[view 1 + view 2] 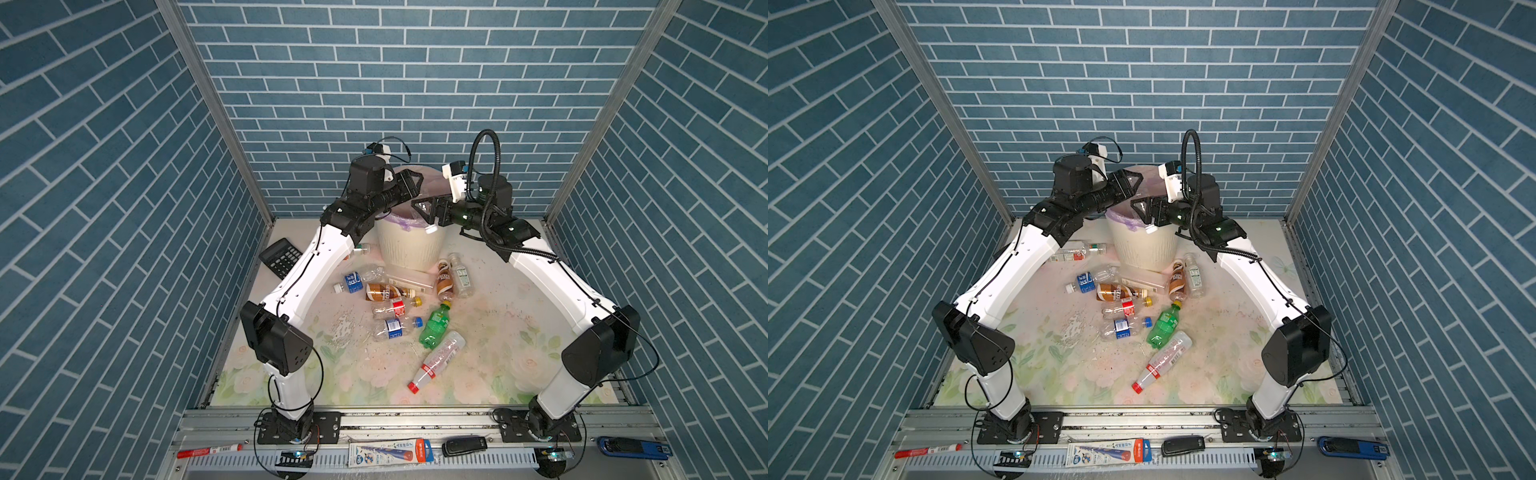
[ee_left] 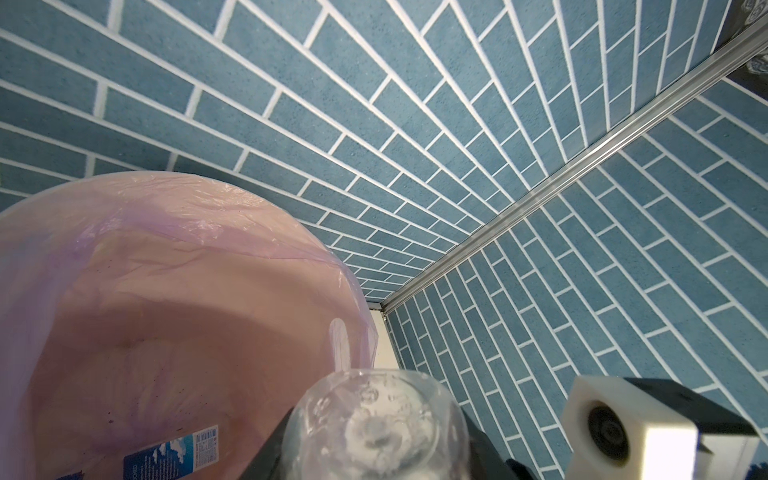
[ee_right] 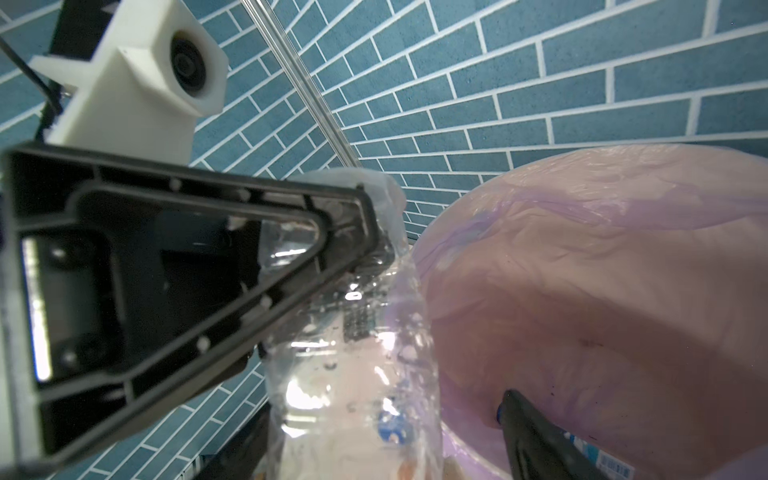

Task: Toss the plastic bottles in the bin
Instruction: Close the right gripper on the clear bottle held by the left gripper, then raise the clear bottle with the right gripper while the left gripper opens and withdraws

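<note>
Two grippers hang over the bin (image 1: 411, 249) at the back of the table (image 1: 519, 332). The left gripper (image 1: 415, 183) is clamped tight on a clear bottle (image 2: 374, 428) above the lilac-lined mouth. The right gripper (image 1: 417, 208) has clear plastic between its jaws, a white cap (image 1: 431, 227) hanging just below at the near rim; whether they press on it cannot be told. A blue-labelled bottle (image 2: 170, 453) lies inside the bin; loose bottles (image 1: 436, 326) lie on the table in front

Both arms bent at elbows, forearms angled up and inward, wrists near each other. Left gripper (image 1: 417, 183) clamped on clear bottle (image 2: 374, 428). Right gripper (image 1: 419, 210): fingers apart, grip unclear.
</note>
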